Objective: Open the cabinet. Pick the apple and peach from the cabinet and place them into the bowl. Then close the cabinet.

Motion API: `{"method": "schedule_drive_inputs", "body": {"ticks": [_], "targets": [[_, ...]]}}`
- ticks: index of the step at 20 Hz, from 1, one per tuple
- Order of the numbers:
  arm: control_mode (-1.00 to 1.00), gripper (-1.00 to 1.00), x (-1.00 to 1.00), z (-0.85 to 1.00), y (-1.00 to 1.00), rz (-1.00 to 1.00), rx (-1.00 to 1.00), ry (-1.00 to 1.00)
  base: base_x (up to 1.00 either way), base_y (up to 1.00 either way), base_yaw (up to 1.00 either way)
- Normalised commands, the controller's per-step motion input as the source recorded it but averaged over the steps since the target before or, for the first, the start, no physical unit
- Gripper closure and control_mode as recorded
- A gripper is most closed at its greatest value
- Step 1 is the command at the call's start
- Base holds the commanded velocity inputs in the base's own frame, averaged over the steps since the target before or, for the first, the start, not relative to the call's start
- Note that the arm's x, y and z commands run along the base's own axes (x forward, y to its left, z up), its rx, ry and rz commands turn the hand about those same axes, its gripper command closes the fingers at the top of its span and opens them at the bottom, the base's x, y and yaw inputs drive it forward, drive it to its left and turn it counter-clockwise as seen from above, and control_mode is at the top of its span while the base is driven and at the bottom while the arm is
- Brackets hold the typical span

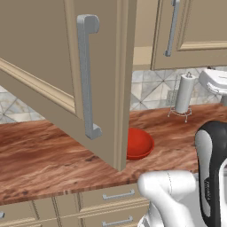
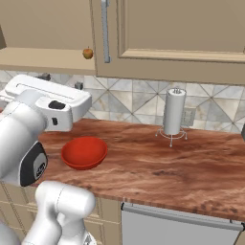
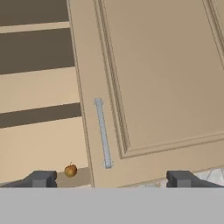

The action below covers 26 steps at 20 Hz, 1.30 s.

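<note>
The cabinet [image 1: 99, 80] has one door swung wide open. In the left base view that open door fills the left half, with its long grey handle [image 1: 87, 75] standing up and down. The door's bottom corner hangs in front of the red bowl [image 1: 138, 142] and hides part of it.

In the right base view the bowl [image 2: 84, 152] sits on the brown wooden countertop [image 2: 158, 167], at about 8 o'clock from the middle of the picture. Nothing is in the bowl. A paper towel roll [image 2: 173, 112] stands upright on a wire holder at about 2 o'clock from the bowl, well apart from it, near the tiled wall.

A small red and yellow apple [image 2: 87, 53] sits on the lowest cabinet shelf [image 2: 43, 60], close to the edge of the closed door [image 2: 177, 38]. It is at about 12 o'clock from the bowl, high above it.

In the hand view the apple [image 3: 70, 170] shows at about 7 o'clock, on the shelf, just beside the closed door. That door's grey handle [image 3: 103, 133] is at about 1 o'clock from the apple.

The two dark fingers [image 3: 41, 178] stand far apart and open, with nothing between them. The left one is just beside the apple in the picture, but I cannot tell if it touches it.
</note>
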Motion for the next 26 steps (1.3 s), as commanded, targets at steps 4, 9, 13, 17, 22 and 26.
{"method": "schedule_drive_inputs", "body": {"ticks": [4, 9, 13, 17, 22, 26], "targets": [[-1.00, -1.00, 0.00, 0.09, 0.00, 0.00, 0.01, 0.00, 0.00, 0.00, 0.00], [-1.00, -1.00, 0.26, 0.37, 0.00, 0.01, 0.00, 0.03, 0.00, 0.00, 0.00], [-1.00, -1.00, 0.86, 0.03, 0.00, 0.03, 0.00, 0.20, 0.00, 0.00, 0.00], [-1.00, -1.00, 0.98, 0.00, 0.00, 0.09, 0.00, 0.22, 0.00, 0.00, 0.00], [-1.00, -1.00, 0.88, -0.25, 0.00, 0.05, 0.00, 0.12, 0.00, 0.00, 0.00], [-1.00, -1.00, 0.59, -0.46, -0.07, 0.01, 0.00, 0.00, 0.00, 0.00, 0.00]]}}
